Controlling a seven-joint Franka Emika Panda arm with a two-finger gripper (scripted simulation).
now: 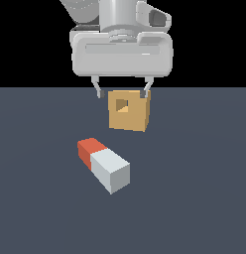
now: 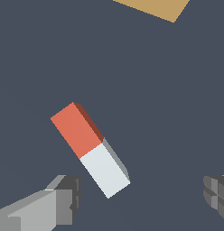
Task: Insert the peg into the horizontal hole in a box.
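The peg (image 1: 103,164) lies flat on the dark floor, its orange-red end toward the exterior view's left and its grey-white end nearer the camera. It also shows in the wrist view (image 2: 90,149), lying diagonally. The tan box (image 1: 128,109) stands behind it, with the dark square hole (image 1: 122,104) in its facing side. Only a corner of the box (image 2: 152,7) shows in the wrist view. My gripper (image 1: 122,92) hangs open and empty high above the floor, its fingers (image 2: 64,203) spread wide, holding nothing. The peg sits apart from both fingers.
The dark grey floor (image 1: 194,198) spreads around the peg and box. Nothing else stands on it.
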